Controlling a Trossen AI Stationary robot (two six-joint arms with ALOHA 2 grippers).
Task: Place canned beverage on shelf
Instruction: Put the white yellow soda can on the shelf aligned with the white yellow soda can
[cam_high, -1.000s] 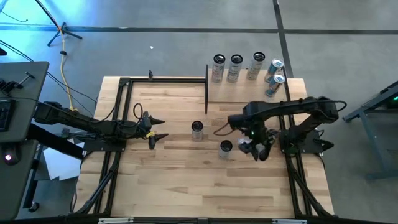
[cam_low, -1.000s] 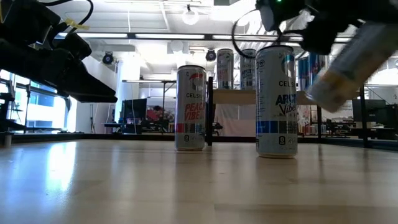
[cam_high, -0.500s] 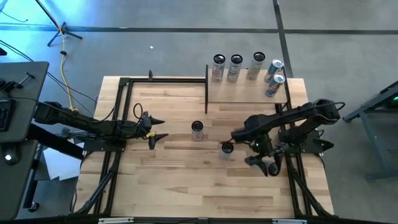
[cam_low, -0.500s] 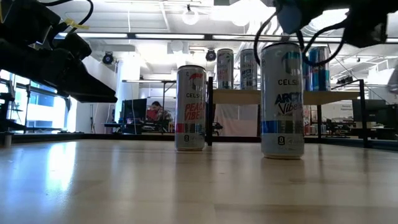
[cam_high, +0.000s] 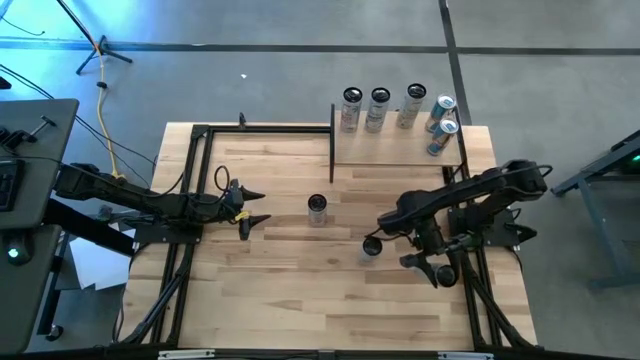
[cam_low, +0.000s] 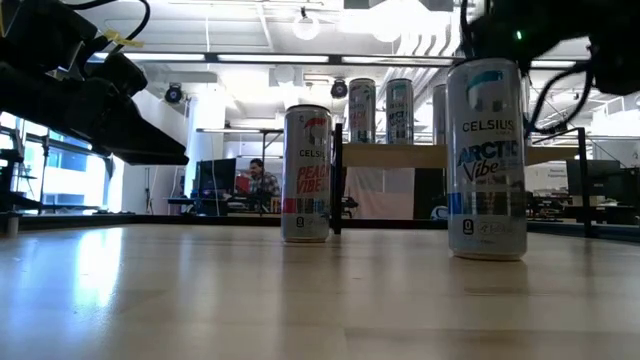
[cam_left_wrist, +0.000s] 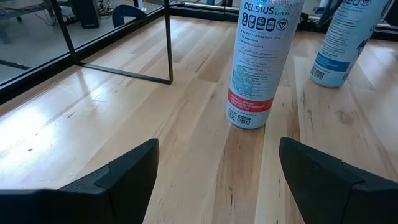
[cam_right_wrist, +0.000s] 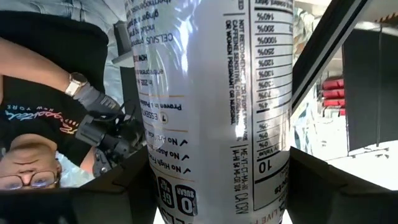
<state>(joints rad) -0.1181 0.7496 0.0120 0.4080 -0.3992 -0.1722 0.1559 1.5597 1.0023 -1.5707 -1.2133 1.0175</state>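
Observation:
My right gripper (cam_high: 435, 268) hangs over the table's right side, shut on a white canned beverage (cam_right_wrist: 217, 93) that fills the right wrist view. The low view does not show this can. An Arctic Vibe can (cam_high: 371, 246) (cam_low: 487, 160) stands on its base on the tabletop under my right arm. A Peach Vibe can (cam_high: 317, 208) (cam_low: 306, 173) stands mid-table, straight ahead of my left gripper (cam_high: 255, 207) (cam_left_wrist: 217, 180), which is open and apart from it. The shelf (cam_high: 395, 150) at the far right carries several cans along its far edge. My right gripper pinches the can's printed side wall (cam_right_wrist: 186, 186) between its two fingers (cam_right_wrist: 118, 193), one on each side. The fingers come at it about level and lie across the can. No table shows under the can in the wrist view.
Black frame rails run along the table's left (cam_high: 190, 200) and right (cam_high: 470, 265) sides. A thin black post (cam_high: 331, 140) stands at the shelf's left end. A person (cam_right_wrist: 50, 124) shows beyond the held can. Bare wood lies toward the near edge (cam_high: 300, 300).
My right gripper has moved toward the table's near right corner and a little up, rolling as it went, and has carried its can out of the low view. The Arctic Vibe can has slid along the table toward the near right, still upright.

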